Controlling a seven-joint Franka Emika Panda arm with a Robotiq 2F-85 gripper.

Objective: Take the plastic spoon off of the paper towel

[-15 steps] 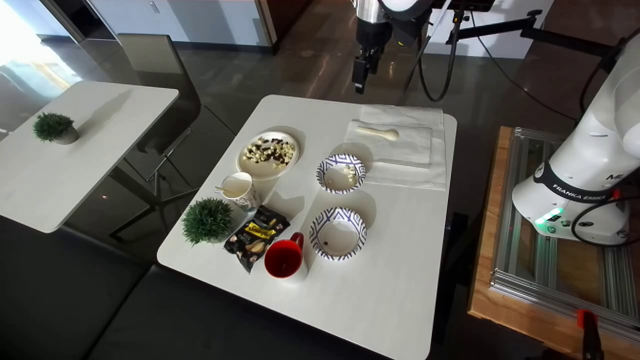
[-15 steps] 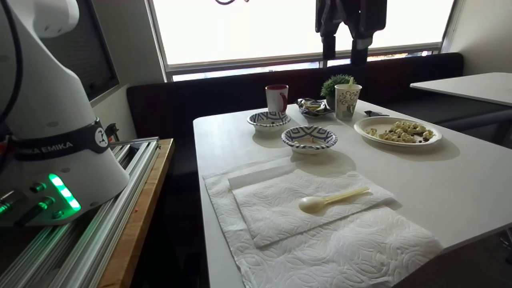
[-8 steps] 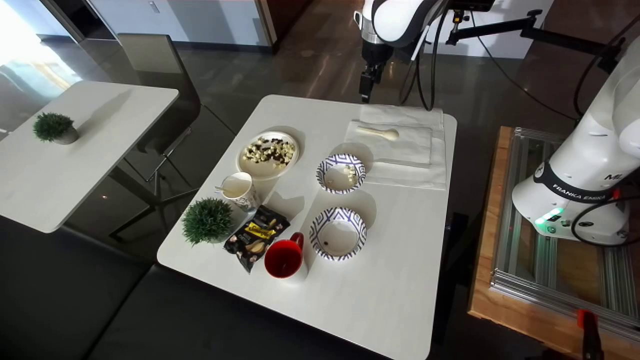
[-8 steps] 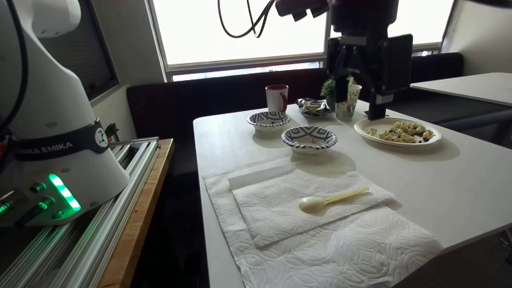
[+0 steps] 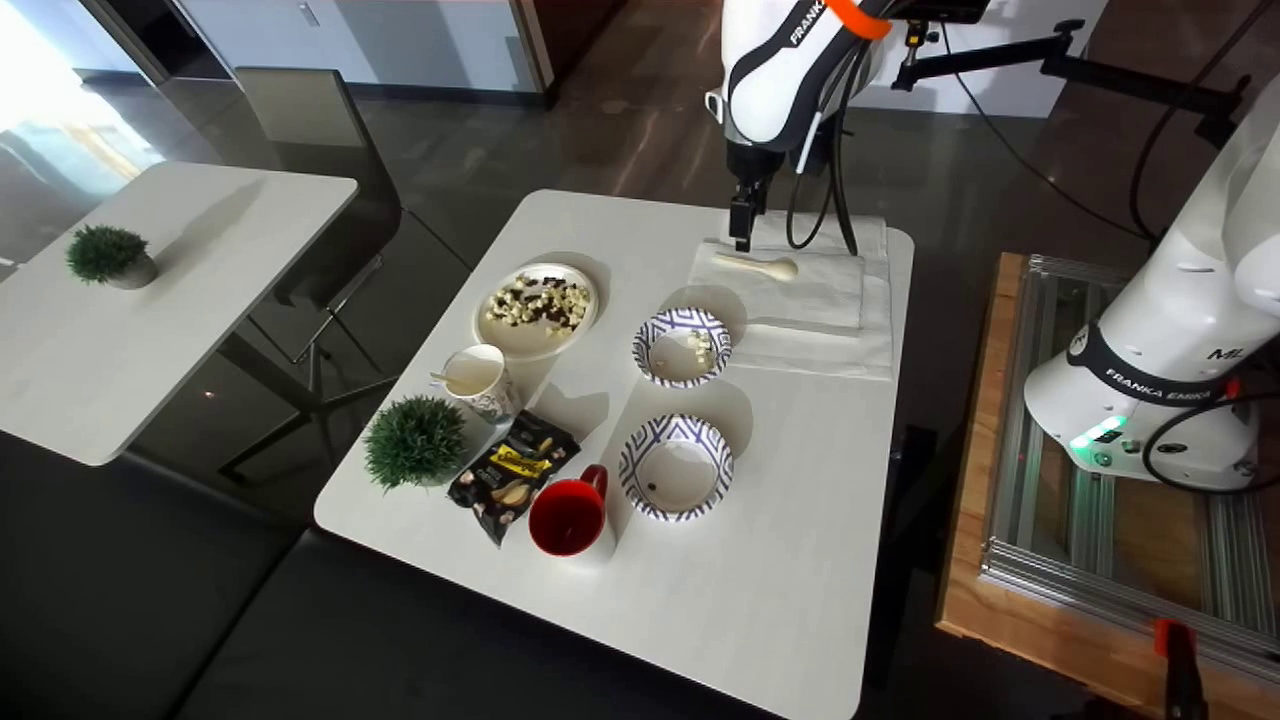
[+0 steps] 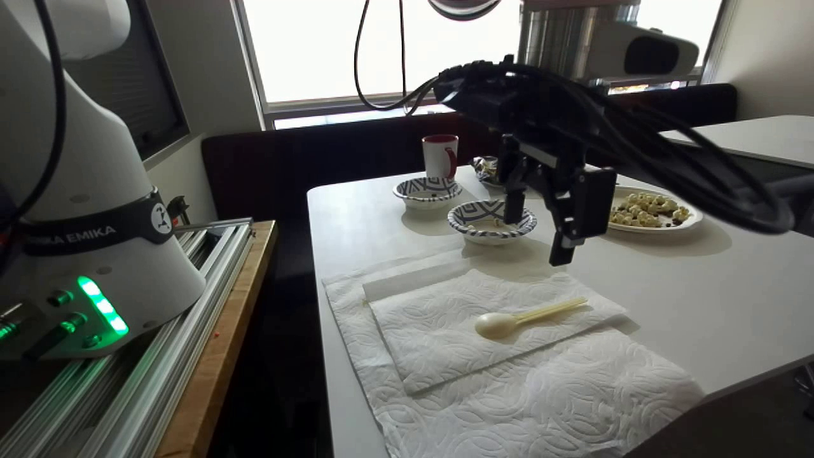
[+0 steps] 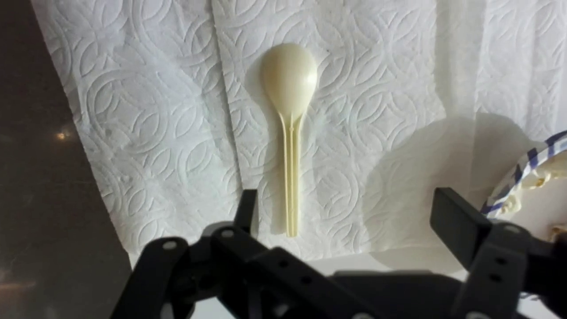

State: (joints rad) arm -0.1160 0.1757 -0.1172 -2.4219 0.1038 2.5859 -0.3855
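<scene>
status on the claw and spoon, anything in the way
Claw open, empty, hovering. Plastic spoon on paper towel, ungripped, uncovered. Blue-patterned bowl close by, perhaps one to watch.

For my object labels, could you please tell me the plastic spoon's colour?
The plastic spoon is pale creamy yellow, clearest in the wrist view.

Glossy spoon (image 7: 291, 133), embossed paper towel (image 7: 363, 88)
</scene>
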